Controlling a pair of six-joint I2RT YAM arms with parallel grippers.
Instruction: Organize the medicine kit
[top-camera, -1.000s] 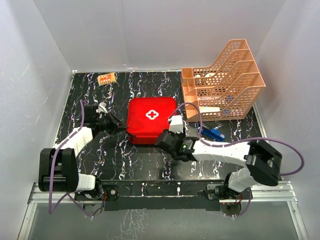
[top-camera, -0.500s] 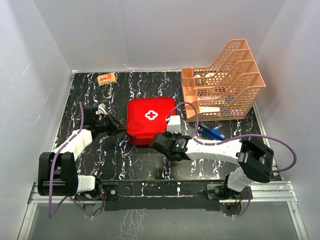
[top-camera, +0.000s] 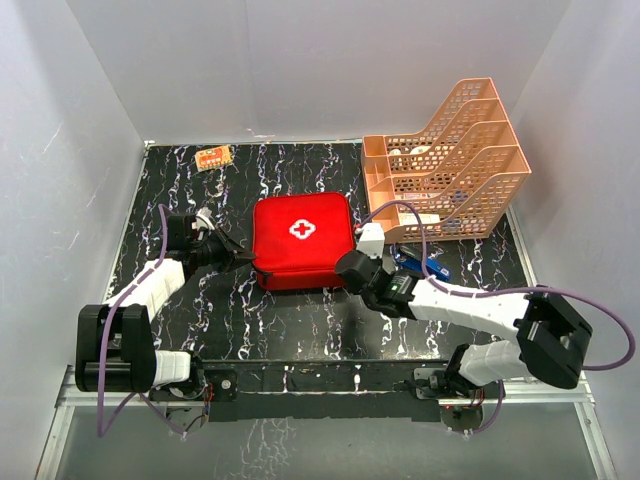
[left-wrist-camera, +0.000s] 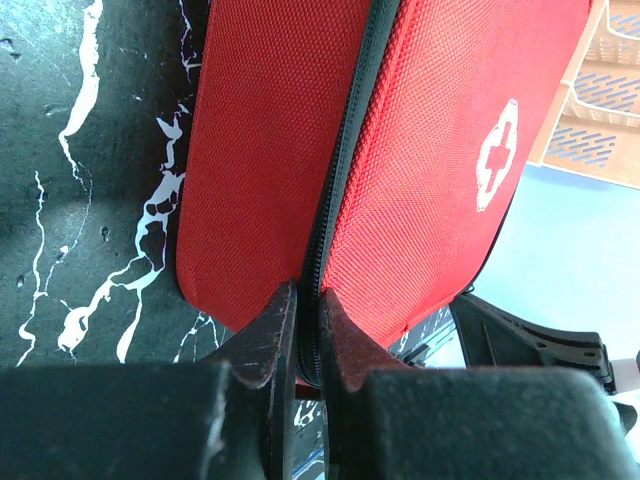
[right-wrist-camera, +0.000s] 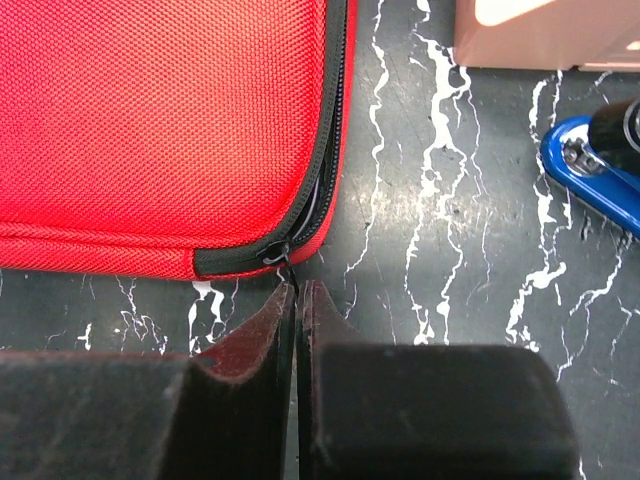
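Note:
The medicine kit (top-camera: 302, 240), a red soft case with a white cross, lies flat mid-table. My left gripper (top-camera: 243, 258) is at its left edge. In the left wrist view the left gripper (left-wrist-camera: 305, 295) is shut, pinching the black zip seam of the kit (left-wrist-camera: 260, 150). My right gripper (top-camera: 347, 268) sits at the kit's near right corner. In the right wrist view the right gripper (right-wrist-camera: 298, 287) is shut on the thin black zipper pull (right-wrist-camera: 290, 268), which hangs from the slider on the kit (right-wrist-camera: 160, 120). The zip gapes slightly along the right side.
An orange tiered tray (top-camera: 445, 165) stands at the back right, close to the kit. A blue tool (top-camera: 425, 267) lies just right of my right gripper, and shows as the blue tool (right-wrist-camera: 590, 175) in the right wrist view. A small orange packet (top-camera: 213, 157) lies at the far left.
My right gripper has closed from open to shut and shifted right to the kit's near right corner, taking the zipper pull. The left gripper has stayed clamped on the kit's left edge.

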